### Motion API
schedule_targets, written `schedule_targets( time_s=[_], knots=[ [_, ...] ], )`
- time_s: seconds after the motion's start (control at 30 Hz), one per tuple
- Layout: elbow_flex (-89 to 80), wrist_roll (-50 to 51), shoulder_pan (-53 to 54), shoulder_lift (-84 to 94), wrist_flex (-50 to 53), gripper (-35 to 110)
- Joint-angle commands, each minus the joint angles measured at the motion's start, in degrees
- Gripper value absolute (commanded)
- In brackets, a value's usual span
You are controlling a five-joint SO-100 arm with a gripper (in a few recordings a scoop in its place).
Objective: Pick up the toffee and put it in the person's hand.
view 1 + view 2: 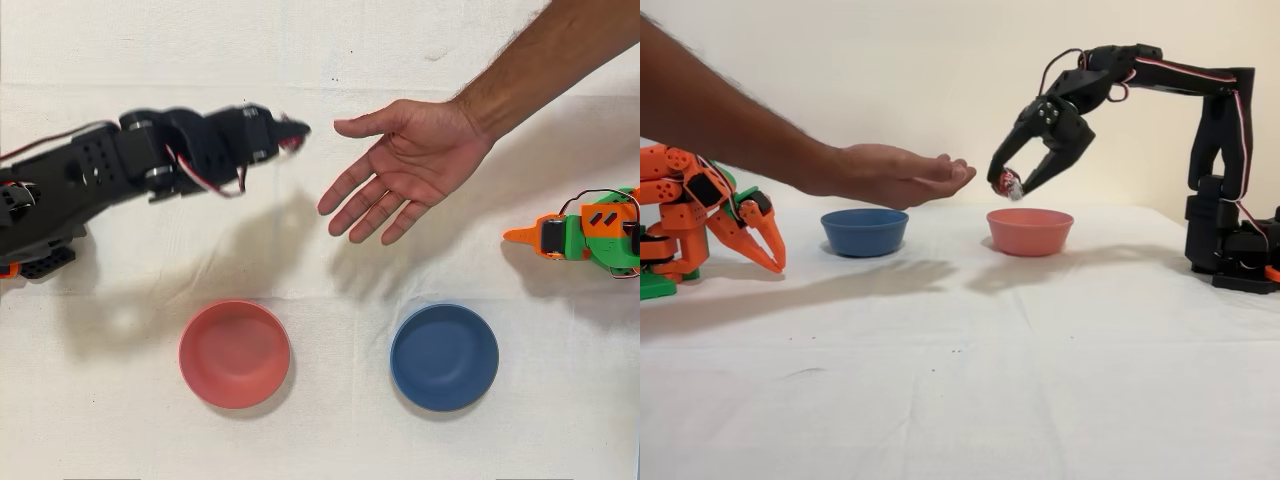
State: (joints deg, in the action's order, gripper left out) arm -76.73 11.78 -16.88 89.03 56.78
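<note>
Toffee (1008, 184) sits pinched between the fingertips of the black arm's gripper (1012, 185), held in the air above the table (960, 380), just beside the fingertips of the person's hand (902, 173), which is open, palm up, above the blue bowl (864, 230)

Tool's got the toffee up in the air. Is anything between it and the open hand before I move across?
Nothing visible blocks the way. The tool holds the toffee in the air, level with the person's hand, with open air between them. The pink bowl and blue bowl sit lower, on the table.
</note>
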Motion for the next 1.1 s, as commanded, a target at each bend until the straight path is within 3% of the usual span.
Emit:
schedule_targets(
  time_s=[0.0, 1.07],
  knots=[
    [2.2, -0.4, 1.6, 7.2, -0.8, 16],
    [28.9, -0.9, 8.9, -12.5, -8.2, 17]
  ],
)
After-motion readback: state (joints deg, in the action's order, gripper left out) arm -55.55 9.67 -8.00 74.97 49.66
